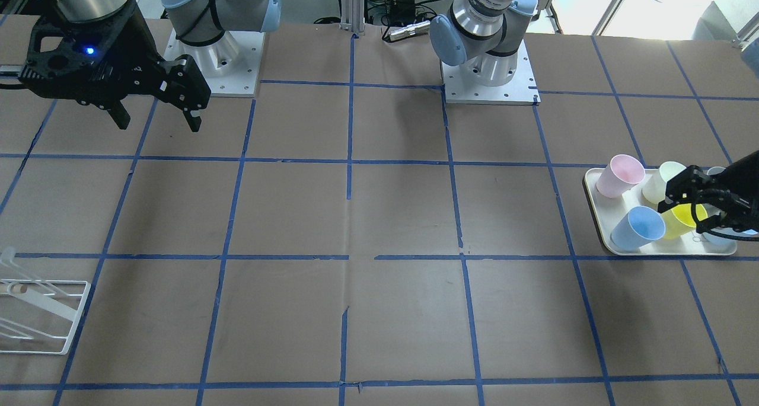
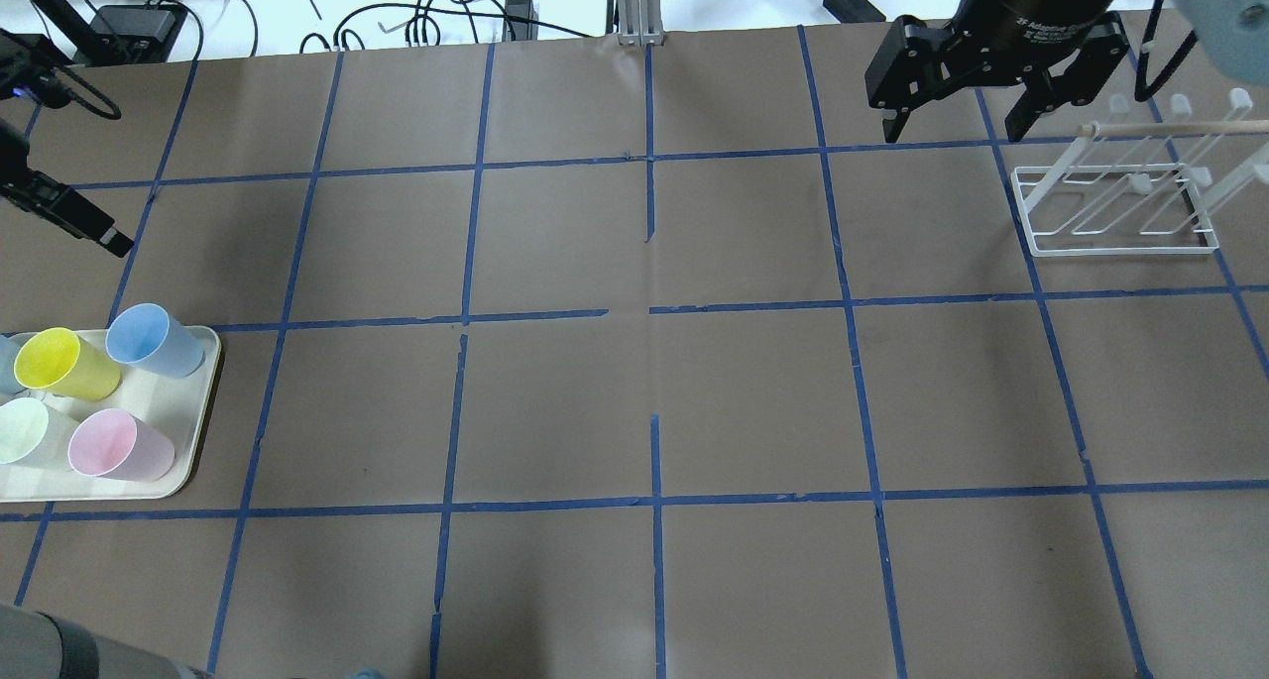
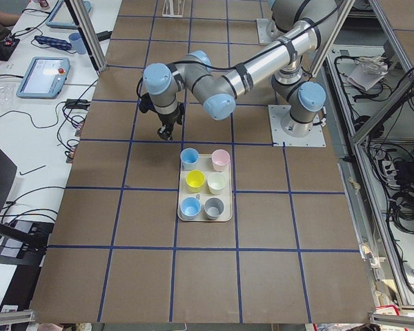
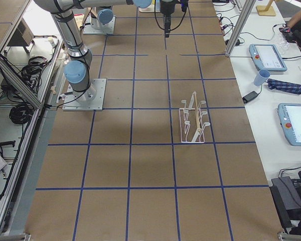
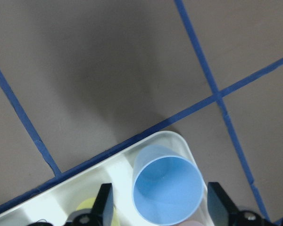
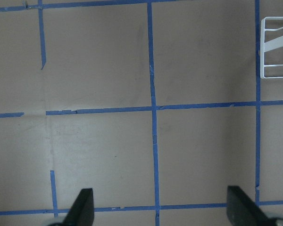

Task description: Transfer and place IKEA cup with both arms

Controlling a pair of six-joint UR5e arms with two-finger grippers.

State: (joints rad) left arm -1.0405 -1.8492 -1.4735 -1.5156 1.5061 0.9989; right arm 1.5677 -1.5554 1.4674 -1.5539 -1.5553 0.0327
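Observation:
A pale sky-blue IKEA cup [image 2: 154, 340] stands upright at the corner of a white tray [image 2: 203, 401], next to a yellow cup [image 2: 61, 362]. It also shows in the front view [image 1: 639, 228] and in the left wrist view [image 5: 167, 190]. A second, alike blue cup [image 3: 190, 206] stands at the tray's other end. My left gripper [image 1: 686, 215] is open and empty. It hangs above the tray, and the left wrist view frames the corner blue cup between its fingers [image 5: 104, 202]. My right gripper [image 2: 952, 134] is open and empty, high above the table by the rack.
The tray also holds a pink cup [image 2: 119, 444], a pale green cup [image 2: 25, 431] and a grey cup [image 3: 213, 207]. A white wire rack [image 2: 1120, 203] with a wooden rod stands on the right arm's side. Brown paper with a blue tape grid covers the table.

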